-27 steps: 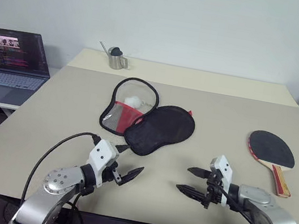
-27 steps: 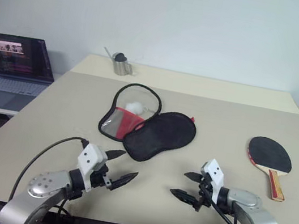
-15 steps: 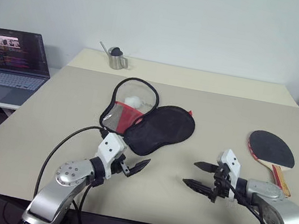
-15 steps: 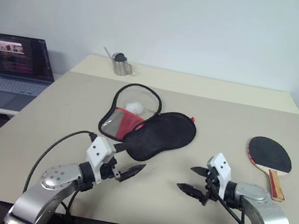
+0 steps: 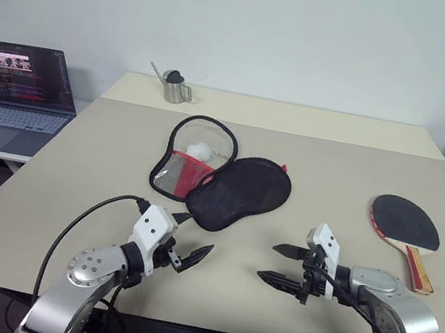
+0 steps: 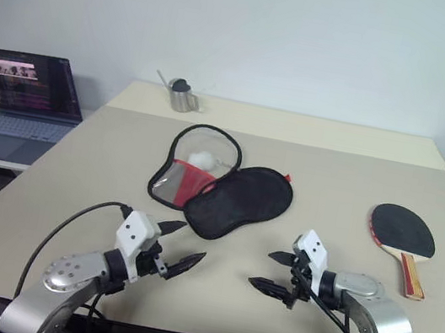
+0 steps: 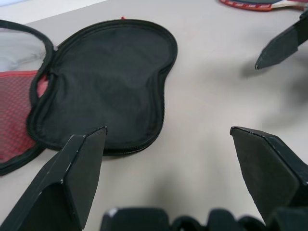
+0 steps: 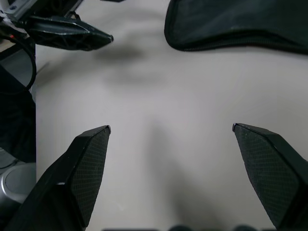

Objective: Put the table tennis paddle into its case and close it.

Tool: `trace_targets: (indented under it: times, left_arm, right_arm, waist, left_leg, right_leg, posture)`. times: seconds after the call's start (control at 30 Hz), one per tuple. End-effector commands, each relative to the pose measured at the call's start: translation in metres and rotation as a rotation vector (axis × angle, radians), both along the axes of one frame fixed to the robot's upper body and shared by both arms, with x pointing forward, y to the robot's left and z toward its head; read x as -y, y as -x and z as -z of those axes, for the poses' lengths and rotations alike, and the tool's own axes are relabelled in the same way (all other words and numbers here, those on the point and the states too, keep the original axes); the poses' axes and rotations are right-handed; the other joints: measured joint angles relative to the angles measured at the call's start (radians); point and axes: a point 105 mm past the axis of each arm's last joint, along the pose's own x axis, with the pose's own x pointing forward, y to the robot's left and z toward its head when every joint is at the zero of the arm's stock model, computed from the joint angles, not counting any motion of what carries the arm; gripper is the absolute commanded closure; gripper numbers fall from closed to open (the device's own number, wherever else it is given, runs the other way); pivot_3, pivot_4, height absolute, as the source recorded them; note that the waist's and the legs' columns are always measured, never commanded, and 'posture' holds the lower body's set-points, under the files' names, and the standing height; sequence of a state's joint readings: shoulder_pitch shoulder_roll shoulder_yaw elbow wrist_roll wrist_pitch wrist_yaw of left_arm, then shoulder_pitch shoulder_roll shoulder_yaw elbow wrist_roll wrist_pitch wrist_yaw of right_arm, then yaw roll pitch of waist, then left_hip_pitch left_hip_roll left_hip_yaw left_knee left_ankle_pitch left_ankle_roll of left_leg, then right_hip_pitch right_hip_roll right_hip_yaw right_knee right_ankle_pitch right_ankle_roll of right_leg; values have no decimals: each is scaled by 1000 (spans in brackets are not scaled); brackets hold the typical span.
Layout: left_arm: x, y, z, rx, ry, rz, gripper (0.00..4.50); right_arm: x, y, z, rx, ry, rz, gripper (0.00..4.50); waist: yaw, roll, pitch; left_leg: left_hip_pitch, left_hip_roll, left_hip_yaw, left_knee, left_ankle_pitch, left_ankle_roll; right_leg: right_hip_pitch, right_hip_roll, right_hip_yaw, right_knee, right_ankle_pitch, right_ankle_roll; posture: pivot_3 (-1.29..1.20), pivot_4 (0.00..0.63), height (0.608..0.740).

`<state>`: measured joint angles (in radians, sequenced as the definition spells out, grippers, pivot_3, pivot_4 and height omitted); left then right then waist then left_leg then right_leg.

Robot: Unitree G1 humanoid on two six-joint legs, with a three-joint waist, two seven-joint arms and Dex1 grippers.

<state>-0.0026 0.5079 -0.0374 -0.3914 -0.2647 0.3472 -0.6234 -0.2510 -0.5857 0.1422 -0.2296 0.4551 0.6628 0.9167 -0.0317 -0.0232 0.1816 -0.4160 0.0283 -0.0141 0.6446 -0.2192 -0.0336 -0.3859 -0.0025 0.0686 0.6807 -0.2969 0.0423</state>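
Hovering low over the tabletop (image 5: 336, 151) near its front edge: left claw (image 5: 190, 238) and right claw (image 5: 278, 264), both spread wide, both empty. Case (image 5: 221, 177) lies unzipped and flapped open mid-table, white fluffy ball (image 5: 199, 151) inside the upper half. Paddle (image 5: 405, 227) sits flat, black face up, well apart to the right, handle toward the robot.

laptop (image 5: 17, 94) — metal pitcher (image 5: 172, 86) — table (image 5: 334, 164)
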Motion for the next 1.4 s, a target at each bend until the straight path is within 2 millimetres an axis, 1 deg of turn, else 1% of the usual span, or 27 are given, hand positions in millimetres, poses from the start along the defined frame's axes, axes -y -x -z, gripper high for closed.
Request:
trace_targets:
  times: [0.03,0.17,0.23,0.33,0.43,0.57,0.73,0.83,0.93,1.03,1.1,1.23,1.33,1.4]
  left_arm:
    - [0,-3,-21,76,5,30,0]
    - [-12,-7,-26,88,-7,32,0]
    - [-16,-9,-28,92,-17,35,0]
    - [-25,-12,-35,105,-11,31,0]
    - [-30,-16,-50,104,23,46,0]
    - [-33,-20,-63,86,33,82,0]
    - [-43,-25,-80,67,35,125,0]
    - [-53,-30,-86,61,25,124,0]
    - [-62,-34,-88,53,-1,127,0]
    - [-63,-36,-89,49,-9,145,0]
    - [-62,-36,-89,45,-19,163,0]
    - [-64,-36,-88,39,-32,176,0]
    - [-66,-36,-89,38,-35,176,0]
    - [-66,-35,-89,38,-37,175,0]
  right_arm:
    - [-6,1,-11,45,-23,-31,40]
    - [-12,-1,-13,51,-35,-37,40]
    - [-13,-6,-14,59,-43,-30,40]
    - [-18,-14,-21,77,-74,-10,40]
    - [-22,-29,-37,98,-137,51,40]
    - [-24,-47,-53,103,-182,144,40]
    - [-23,-65,-63,69,-199,276,40]
    - [-20,-75,-63,46,-182,365,40]
    - [-19,-86,-58,36,-146,451,40]
    - [-16,-99,-49,19,-107,551,40]
    - [-10,-109,-42,7,-73,630,40]
    - [0,-123,-39,-16,-60,747,40]
    - [2,-128,-37,-36,-65,792,40]
    - [-3,-128,-36,-62,-79,786,40]
  waist:
    - [0,0,0]
    - [-2,0,0]
    - [-2,0,0]
    - [-1,0,0]
    - [-1,0,0]
    - [-1,0,0]
    - [-1,0,0]
    - [-1,0,0]
    - [-3,0,0]
    - [-3,0,0]
    - [-3,0,0]
    - [-4,0,0]
    - [-5,0,0]
    - [-7,0,0]
  left_leg:
    - [0,0,0,0,0,0]
    - [0,0,0,0,0,0]
    - [0,0,0,0,0,0]
    - [0,0,0,0,0,0]
    - [0,0,0,0,0,0]
    - [0,0,0,0,0,0]
    - [-1,0,0,-1,0,0]
    - [-1,0,0,-1,0,0]
    - [-1,0,0,-2,0,0]
    - [-1,0,1,-2,0,0]
    - [-2,0,1,-2,0,0]
    - [-2,0,1,-2,0,0]
    - [-2,0,1,-3,0,0]
    - [-2,0,1,-3,0,0]
  right_leg:
    - [0,0,0,0,0,0]
    - [0,0,0,0,0,0]
    - [0,0,0,0,0,0]
    - [0,0,0,0,0,0]
    - [-1,0,-1,0,0,0]
    - [-1,0,-1,0,0,0]
    - [-2,0,-1,0,0,0]
    - [-2,0,-1,1,0,0]
    - [-2,0,-1,1,0,0]
    - [-3,0,-1,0,0,0]
    - [-3,0,0,0,0,0]
    - [-3,0,0,0,0,0]
    - [-3,0,0,0,0,0]
    - [-4,0,0,0,0,0]
  posture:
    - [0,150,740]
    - [0,150,740]
    - [0,150,740]
    - [0,150,740]
    - [0,150,740]
    - [0,150,740]
    - [0,150,740]
    - [0,150,740]
    - [0,150,740]
    - [0,150,740]
    - [0,150,740]
    - [0,150,740]
    - [0,150,740]
    - [0,150,740]
